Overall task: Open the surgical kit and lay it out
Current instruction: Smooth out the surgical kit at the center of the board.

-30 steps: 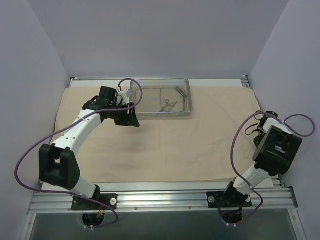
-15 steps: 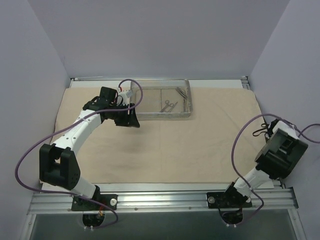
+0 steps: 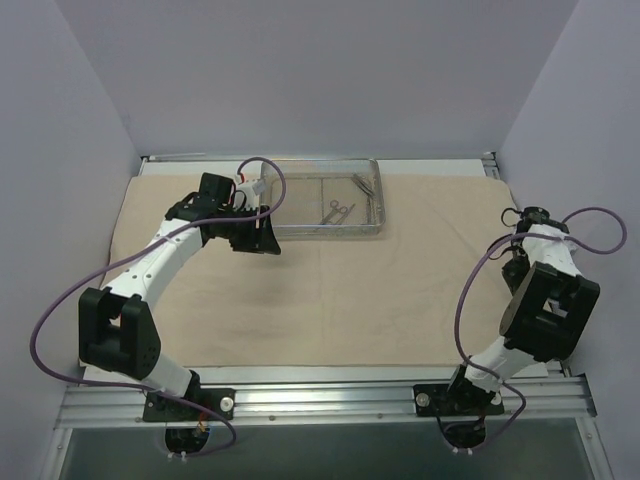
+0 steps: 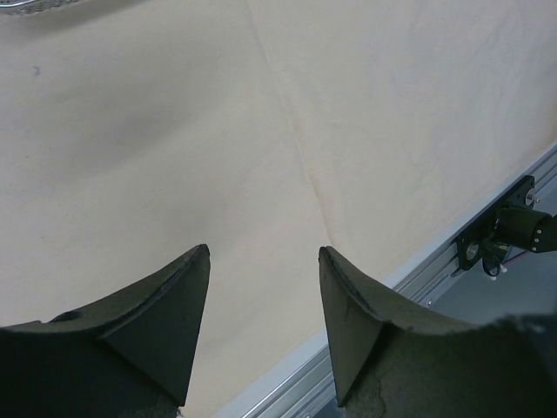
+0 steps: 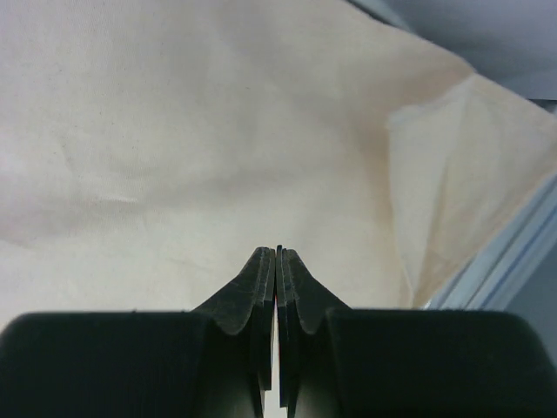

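The beige cloth wrap lies spread flat over the table. On it at the back stands the silver wire-mesh tray, with scissor-like instruments inside. My left gripper hovers at the tray's front left corner. In the left wrist view it is open with nothing between its fingers, over bare cloth, and the tray's rim shows at the top left. My right gripper is shut and empty above the cloth near the table's right edge.
A turned-up fold of cloth lies by the right rail. The aluminium rail runs along the near edge, with the right arm's base on it. Grey walls close in on the left, back and right. Purple cables loop off both arms.
The right arm swung out toward the right wall, then came back with its wrist further toward the back. The left arm, tray and cloth have not moved.
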Robot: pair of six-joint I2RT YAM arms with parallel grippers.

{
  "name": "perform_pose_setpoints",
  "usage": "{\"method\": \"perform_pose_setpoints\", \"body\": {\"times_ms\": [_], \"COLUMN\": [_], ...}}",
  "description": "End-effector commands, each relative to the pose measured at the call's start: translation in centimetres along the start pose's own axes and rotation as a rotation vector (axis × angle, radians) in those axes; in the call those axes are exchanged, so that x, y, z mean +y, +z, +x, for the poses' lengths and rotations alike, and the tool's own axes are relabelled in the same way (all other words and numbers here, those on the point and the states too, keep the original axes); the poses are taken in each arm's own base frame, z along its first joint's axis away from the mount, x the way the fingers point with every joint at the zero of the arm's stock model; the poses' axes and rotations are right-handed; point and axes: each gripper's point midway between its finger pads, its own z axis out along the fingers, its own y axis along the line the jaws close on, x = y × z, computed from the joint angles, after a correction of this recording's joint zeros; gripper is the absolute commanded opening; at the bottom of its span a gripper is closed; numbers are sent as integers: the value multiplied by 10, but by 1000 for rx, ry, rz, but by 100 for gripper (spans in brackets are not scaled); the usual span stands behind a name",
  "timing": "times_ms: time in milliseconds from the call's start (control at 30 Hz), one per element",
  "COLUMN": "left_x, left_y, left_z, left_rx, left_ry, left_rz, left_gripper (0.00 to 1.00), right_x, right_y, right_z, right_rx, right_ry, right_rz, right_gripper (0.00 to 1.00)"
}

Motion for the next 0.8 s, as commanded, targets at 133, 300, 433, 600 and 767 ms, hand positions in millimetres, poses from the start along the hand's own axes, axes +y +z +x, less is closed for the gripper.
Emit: {"method": "perform_pose_setpoints", "body": {"times_ms": [133, 300, 433, 600, 767], "left_x": [-10, -7, -8, -9, -4], "left_y": [-12, -12, -12, -16, -16], "left_z": [-20, -19, -21, -23, -23], "left_rx": [-72, -74, -75, -86, -96], "left_ry": [43, 35, 36, 39, 30], "left_rz": [27, 23, 32, 30, 28], "left_gripper": [62, 62, 62, 62, 62], "right_x": [-28, -88, -122, -154, -164], "right_y": [40, 45, 53, 28, -18], "right_z": [23, 34, 49, 68, 42], "right_rx": [44, 70, 226, 316, 141], "right_ry": [0, 24, 54, 237, 368], "right_rz": [279, 642, 751, 746, 587], "right_gripper": [0, 0, 0, 0, 0]}}
